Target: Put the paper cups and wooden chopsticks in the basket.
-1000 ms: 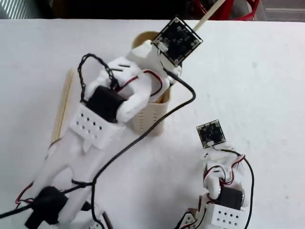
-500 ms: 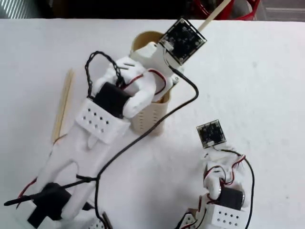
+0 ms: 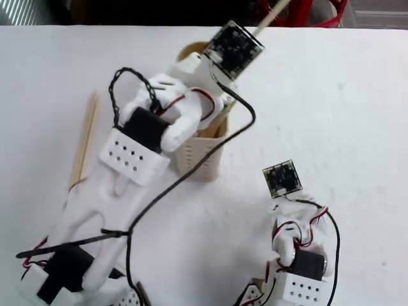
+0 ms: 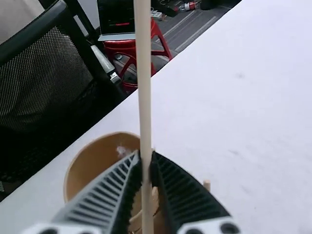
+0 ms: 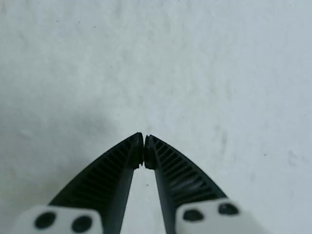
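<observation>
Left wrist view: chopstick (image 4: 143,73) clamped in left tool (image 4: 146,158)

The bench (image 3: 357,95) is white. The basket (image 3: 203,158) is pale tan with rows of tiny holes. The paper cup (image 4: 92,163) is light brown. The held chopstick (image 4: 142,73) and the loose chopsticks (image 3: 83,140) are pale yellow wood. The left pincer (image 4: 146,157) and the right pincer (image 5: 144,139) are black with thin ridged lines. The arms (image 3: 83,217) are white, with black blocks and red and black wires.

With its arm stretched forward, the left claw (image 4: 146,159) pinches a chopstick (image 4: 142,73); the right claw (image 5: 144,144), drawn back, is closed.
</observation>
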`<state>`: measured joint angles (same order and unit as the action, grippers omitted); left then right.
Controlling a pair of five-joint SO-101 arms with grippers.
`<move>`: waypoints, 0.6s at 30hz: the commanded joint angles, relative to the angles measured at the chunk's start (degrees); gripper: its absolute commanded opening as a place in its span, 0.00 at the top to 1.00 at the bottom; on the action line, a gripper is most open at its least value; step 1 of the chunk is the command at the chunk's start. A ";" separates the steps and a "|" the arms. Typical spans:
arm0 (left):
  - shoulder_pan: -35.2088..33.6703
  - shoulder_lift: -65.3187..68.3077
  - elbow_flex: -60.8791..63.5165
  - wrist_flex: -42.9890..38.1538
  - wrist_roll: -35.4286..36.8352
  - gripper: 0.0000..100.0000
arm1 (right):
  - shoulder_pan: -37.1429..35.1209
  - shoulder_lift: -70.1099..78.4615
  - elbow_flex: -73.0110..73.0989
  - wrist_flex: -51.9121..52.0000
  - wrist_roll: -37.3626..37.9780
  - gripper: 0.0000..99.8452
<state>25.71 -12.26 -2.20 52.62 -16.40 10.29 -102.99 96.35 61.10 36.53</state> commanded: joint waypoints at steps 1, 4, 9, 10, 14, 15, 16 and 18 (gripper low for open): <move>-3.21 -0.66 -0.53 -1.05 5.98 0.98 | -0.22 -0.40 0.53 -0.04 0.00 0.98; -5.41 -0.66 -0.53 0.26 10.29 0.97 | -0.22 -0.40 0.53 -0.04 0.00 0.98; -5.85 -0.66 -0.53 2.90 11.34 0.97 | -0.22 -0.40 0.53 -0.04 0.00 0.98; -5.76 -0.66 -0.53 2.90 11.34 0.97 | -0.22 -0.40 0.53 -0.04 0.00 0.98; -5.49 -0.66 -0.53 2.90 11.34 0.97 | -0.22 -0.40 0.53 -0.04 0.00 0.98; -5.49 -0.66 -0.53 2.99 11.34 0.97 | -0.22 -0.40 0.53 -0.04 0.00 0.98; -5.41 -0.66 -0.53 2.99 11.34 0.97 | -0.22 -0.40 0.53 -0.04 0.00 0.98; -5.41 -0.84 -0.53 3.78 11.34 0.98 | -0.22 -0.40 0.53 -0.04 0.00 0.98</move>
<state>20.44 -12.26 -2.20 55.43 -5.76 10.29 -102.99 96.35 61.10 36.53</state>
